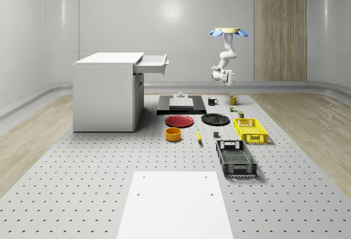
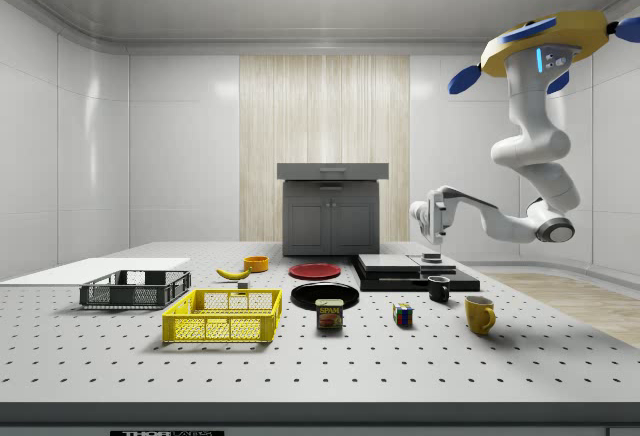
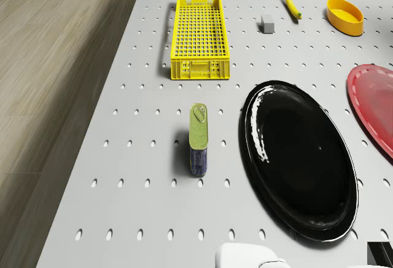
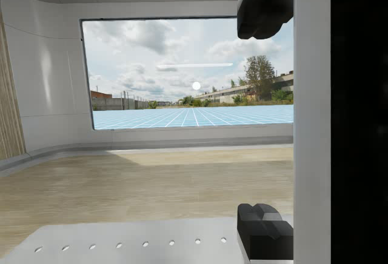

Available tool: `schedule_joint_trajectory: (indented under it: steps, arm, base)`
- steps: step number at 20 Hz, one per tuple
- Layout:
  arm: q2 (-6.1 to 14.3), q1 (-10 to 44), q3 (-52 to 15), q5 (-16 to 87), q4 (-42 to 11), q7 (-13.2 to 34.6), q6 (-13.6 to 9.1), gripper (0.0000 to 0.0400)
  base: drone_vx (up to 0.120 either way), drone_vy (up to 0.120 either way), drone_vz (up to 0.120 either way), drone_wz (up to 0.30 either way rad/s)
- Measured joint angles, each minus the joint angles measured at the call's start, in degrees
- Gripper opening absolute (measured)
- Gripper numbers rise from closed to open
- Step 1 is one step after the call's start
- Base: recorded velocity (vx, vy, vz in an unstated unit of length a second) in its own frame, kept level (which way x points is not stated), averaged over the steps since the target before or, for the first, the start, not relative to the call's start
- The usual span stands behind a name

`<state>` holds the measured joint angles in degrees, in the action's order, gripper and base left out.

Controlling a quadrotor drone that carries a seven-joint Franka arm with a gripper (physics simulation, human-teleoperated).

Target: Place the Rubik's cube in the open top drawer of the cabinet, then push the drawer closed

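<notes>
The Rubik's cube (image 2: 403,314) (image 1: 232,108) sits on the pegboard table between a spam can (image 2: 328,314) and a yellow mug (image 2: 480,313). The white cabinet (image 1: 109,91) stands at the whole-scene view's left, with its top drawer (image 1: 154,64) pulled out. The drone (image 1: 227,32) hovers high over the far right part of the table, its arm hanging down. My gripper (image 1: 222,77) (image 2: 429,224) is well above the table and apart from the cube. In the wrist view its two fingers (image 4: 264,231) stand wide apart with nothing between them, facing a window.
A black platform (image 1: 181,105) with a grey block lies near the cabinet. Around it are a black mug (image 1: 212,101), black plate (image 3: 301,157), red plate (image 1: 179,120), orange bowl (image 1: 173,134), banana (image 3: 291,3), yellow crate (image 3: 199,34) and dark basket (image 1: 236,158).
</notes>
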<state>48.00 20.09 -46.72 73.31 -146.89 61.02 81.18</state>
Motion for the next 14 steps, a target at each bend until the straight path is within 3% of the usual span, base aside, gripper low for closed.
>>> schedule_joint_trajectory:
  steps: [3, 6, 10, 14]
  arm:
    - [2.41, 8.82, -8.48, 16.95, -9.29, 7.72, -2.90, 0.0400]
    - [4.64, 18.02, -14.54, 28.39, -14.67, 14.59, -6.99, 0.0400]
    - [7.30, 27.52, -19.57, 36.22, -17.70, 20.99, -11.41, 0.0400]
    - [9.49, 33.24, -22.33, 39.28, -18.69, 24.73, -13.69, 0.0400]
  base:
    - [0.120, 0.000, -0.120, 0.000]
    - [0.120, 0.000, -0.120, 0.000]
    - [0.120, 0.000, -0.120, 0.000]
    - [0.120, 0.000, -0.120, 0.000]
